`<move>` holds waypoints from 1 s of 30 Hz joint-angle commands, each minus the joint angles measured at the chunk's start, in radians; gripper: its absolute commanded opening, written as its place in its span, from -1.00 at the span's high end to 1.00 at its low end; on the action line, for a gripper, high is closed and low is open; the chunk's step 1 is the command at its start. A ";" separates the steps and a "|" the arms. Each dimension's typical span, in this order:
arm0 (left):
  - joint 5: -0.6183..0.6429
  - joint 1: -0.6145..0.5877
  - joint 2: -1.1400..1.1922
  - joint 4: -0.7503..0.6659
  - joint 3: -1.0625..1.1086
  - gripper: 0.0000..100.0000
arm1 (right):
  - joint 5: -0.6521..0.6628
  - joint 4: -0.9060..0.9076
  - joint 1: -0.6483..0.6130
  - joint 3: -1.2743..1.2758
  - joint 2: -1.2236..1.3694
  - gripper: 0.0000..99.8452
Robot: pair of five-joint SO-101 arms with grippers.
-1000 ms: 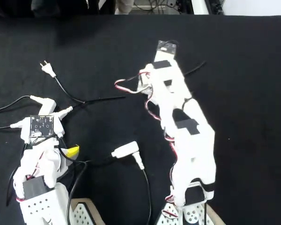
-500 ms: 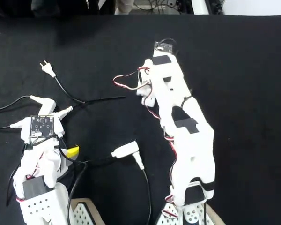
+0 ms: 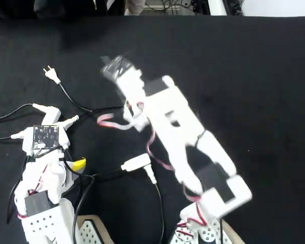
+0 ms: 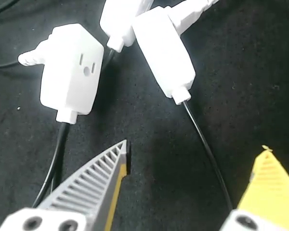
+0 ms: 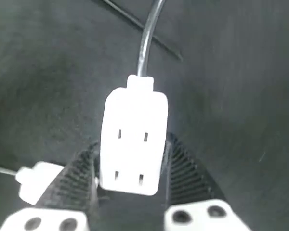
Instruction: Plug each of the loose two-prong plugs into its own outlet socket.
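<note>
**Right arm swings its socket leftward**

Swinging left across the bench (image 3: 264,76) since the earlier frames, the right arm (image 3: 178,132) brings its wrist nearer the loose two-prong plug (image 3: 52,74). The right pincer (image 5: 132,168) clamps the outlet block (image 5: 133,139) by both long sides. That block looks light, rigid and smooth, so a flank grip clear of the slots suits it. The left pincer (image 4: 193,149) gapes wide above a white socket body (image 4: 72,67) lying on the bench.
</note>
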 commanded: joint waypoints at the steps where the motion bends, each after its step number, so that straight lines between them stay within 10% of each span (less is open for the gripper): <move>1: -0.005 -0.008 0.002 -0.018 -0.004 0.22 | 0.413 -0.130 -0.052 0.179 -0.176 0.97; 15: -0.005 -0.007 0.002 -0.018 -0.002 0.22 | 0.692 -0.137 -0.083 0.214 -0.015 0.97; 24: -0.005 -0.008 0.002 -0.018 -0.002 0.22 | 0.684 -0.009 -0.080 0.180 -0.133 0.44; 30: 0.006 -0.105 0.002 -0.034 -0.030 0.22 | 0.408 -0.061 -0.084 0.140 -0.302 0.44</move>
